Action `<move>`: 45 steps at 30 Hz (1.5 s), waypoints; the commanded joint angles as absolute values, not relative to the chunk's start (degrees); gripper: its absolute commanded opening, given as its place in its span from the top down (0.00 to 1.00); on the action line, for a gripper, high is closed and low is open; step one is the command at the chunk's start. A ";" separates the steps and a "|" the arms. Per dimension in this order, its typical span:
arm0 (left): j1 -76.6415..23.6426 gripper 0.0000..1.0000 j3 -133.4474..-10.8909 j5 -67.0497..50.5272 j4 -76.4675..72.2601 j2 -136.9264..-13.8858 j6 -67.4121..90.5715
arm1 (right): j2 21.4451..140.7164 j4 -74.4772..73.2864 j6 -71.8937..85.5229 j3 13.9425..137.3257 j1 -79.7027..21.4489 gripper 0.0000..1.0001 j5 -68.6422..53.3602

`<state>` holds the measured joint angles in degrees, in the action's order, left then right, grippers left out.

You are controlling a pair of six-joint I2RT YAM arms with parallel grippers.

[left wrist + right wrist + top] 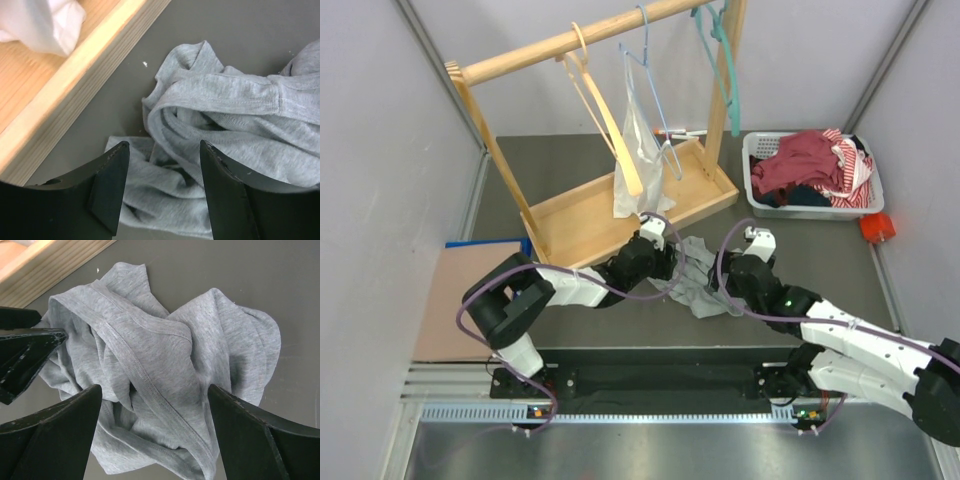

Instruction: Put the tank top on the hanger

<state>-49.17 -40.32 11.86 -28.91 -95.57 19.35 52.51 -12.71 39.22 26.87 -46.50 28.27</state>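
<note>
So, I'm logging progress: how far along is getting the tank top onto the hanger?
Nothing done yet: the light grey knit tank top lies crumpled; the thin teal plastic hanger hangs bare on the wooden rack. In hand: left tool and right tool hover open over the fabric. Still to do: grasp, fetch hanger, thread straps.
</note>
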 commanded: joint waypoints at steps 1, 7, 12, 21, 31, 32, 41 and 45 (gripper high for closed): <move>-48.78 0.37 -43.59 9.85 -34.10 -98.52 19.77 | 51.33 -11.07 39.90 26.98 -47.55 0.13 28.21; -47.46 1.00 -44.56 8.43 -37.36 -99.41 21.79 | 49.75 -13.00 40.43 26.81 -47.55 0.13 28.56; -47.29 1.00 -42.54 14.84 -28.25 -82.07 18.99 | 45.80 -15.64 40.61 26.89 -47.46 0.13 29.35; -47.37 1.00 -38.59 18.28 -14.33 -56.62 14.42 | 42.27 -13.89 38.06 28.04 -47.55 0.13 30.68; -47.37 1.00 -36.57 16.00 -7.91 -52.30 12.40 | 46.58 1.21 38.67 24.70 -47.72 0.14 17.77; -47.37 1.00 -36.39 14.43 -7.48 -51.69 11.78 | 46.93 1.23 38.41 25.83 -47.72 0.14 17.75; -47.37 1.00 -28.13 16.16 -9.92 -52.37 11.69 | 40.79 -11.76 27.98 39.44 -47.72 0.13 27.24; -47.37 1.00 -26.98 18.72 -10.99 -55.72 13.27 | 39.55 -16.34 21.02 49.46 -47.72 0.13 31.72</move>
